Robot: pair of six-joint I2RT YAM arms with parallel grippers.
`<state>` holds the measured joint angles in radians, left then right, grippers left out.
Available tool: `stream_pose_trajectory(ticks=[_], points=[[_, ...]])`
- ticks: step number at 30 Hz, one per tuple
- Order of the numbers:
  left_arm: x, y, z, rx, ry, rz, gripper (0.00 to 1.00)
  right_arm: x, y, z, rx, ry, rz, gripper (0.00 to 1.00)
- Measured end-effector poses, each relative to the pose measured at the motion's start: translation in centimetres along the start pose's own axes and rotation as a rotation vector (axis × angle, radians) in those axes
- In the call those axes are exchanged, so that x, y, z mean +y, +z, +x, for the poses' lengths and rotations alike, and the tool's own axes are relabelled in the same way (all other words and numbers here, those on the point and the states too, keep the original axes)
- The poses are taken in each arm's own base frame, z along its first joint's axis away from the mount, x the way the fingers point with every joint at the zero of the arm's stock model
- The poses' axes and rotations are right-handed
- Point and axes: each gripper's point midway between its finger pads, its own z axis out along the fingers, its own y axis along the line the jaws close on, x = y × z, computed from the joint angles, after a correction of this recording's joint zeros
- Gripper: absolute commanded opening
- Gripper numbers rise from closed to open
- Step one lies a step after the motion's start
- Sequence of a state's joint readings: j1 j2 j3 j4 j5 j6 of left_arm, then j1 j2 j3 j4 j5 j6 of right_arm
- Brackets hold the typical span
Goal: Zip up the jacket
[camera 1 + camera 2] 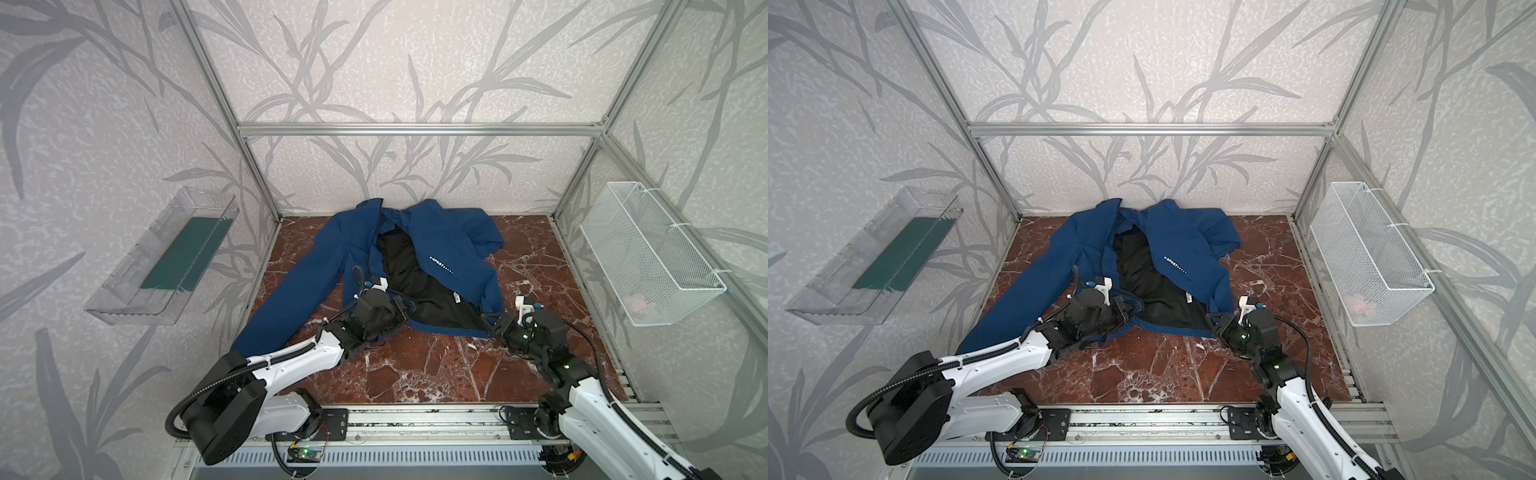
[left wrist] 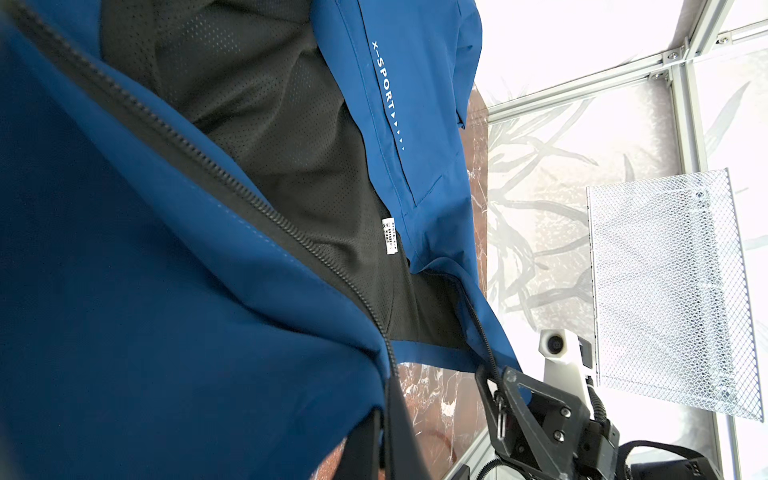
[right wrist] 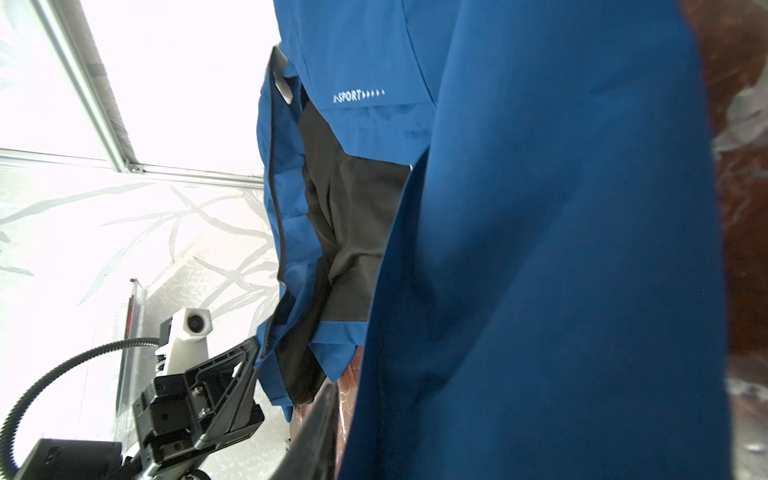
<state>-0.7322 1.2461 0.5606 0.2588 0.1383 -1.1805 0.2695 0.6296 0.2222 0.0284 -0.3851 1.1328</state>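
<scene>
Grey leaf-patterned walls [image 1: 374,62] on an aluminium frame [image 1: 415,129] close in a red-brown marble table [image 1: 415,365]. A clear tray [image 1: 104,309] with a green pad hangs at the left of both top views, and a white mesh basket [image 1: 648,249] hangs at the right.

The jacket [image 1: 457,249] lies on the table at the centre of both top views, with its collar toward the back wall. Its front is unzipped and spread, so the black lining [image 1: 403,266] shows. White lettering [image 1: 440,266] sits on the panel right of the opening. One sleeve [image 1: 286,307] runs toward the lower left of the frame, its end beside the left arm. The other is folded at the jacket's upper right.

The left pincer [image 1: 401,309] is at the bottom of the left front panel, clamped tight on the jacket's edge. The right wrist view shows its fingertips [image 3: 241,357] closed on the blue fabric at the hem. In the left wrist view this panel fills the left of the frame, and the zipper [image 2: 208,166] teeth run diagonally along it.

The right pincer [image 1: 488,321] is at the jacket's lower right corner. In the left wrist view its jaws stand close together around the bottom end of the other zipper half. I cannot tell whether they pinch it. A small white tag [image 2: 390,235] hangs on the lining.
</scene>
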Motion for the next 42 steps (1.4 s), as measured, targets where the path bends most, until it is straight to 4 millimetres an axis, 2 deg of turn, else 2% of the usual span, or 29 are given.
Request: stream_pose_trajectory(ticks=[7, 11, 14, 19, 22, 26, 30, 33, 36, 40, 42], points=[[-0.2, 0.0, -0.1, -0.001, 0.001, 0.002, 0.0, -0.7, -1.2, -1.3, -0.06, 0.028, 0.016, 0.37], [-0.2, 0.0, -0.1, -0.001, 0.001, 0.002, 0.0, -2.2, -1.4, -1.5, -0.076, 0.07, 0.041, 0.13], [-0.4, 0.0, 0.0, 0.001, 0.002, 0.004, 0.0, -2.7, -1.2, -1.2, -0.054, 0.084, 0.055, 0.02], [-1.0, 0.8, 0.3, 0.017, 0.007, 0.012, 0.0, -3.2, -0.3, 0.1, 0.027, 0.11, 0.058, 0.0], [-0.9, 1.9, 1.0, 0.043, 0.005, 0.001, 0.0, -3.3, 0.6, 2.3, 0.128, 0.098, 0.069, 0.0], [-0.9, 5.0, 2.9, 0.115, -0.007, 0.002, 0.0, -3.8, 1.6, 6.1, 0.283, 0.052, 0.098, 0.0], [-1.4, 8.3, 5.8, 0.21, -0.026, 0.022, 0.0, -4.3, 1.7, 6.6, 0.3, 0.034, 0.12, 0.02], [-2.4, 10.0, 8.0, 0.268, -0.014, 0.045, 0.0, -4.7, 1.5, 6.1, 0.271, 0.014, 0.152, 0.04], [-4.2, 10.8, 9.2, 0.299, 0.014, 0.073, 0.0, -4.8, 1.1, 5.6, 0.243, -0.01, 0.175, 0.05], [-7.5, 11.2, 8.8, 0.293, 0.091, 0.089, 0.0, -5.6, 0.7, 5.3, 0.217, -0.009, 0.21, 0.05], [-8.8, 10.8, 7.7, 0.256, 0.137, 0.074, 0.0, -5.9, 0.5, 5.2, 0.207, -0.004, 0.219, 0.05]])
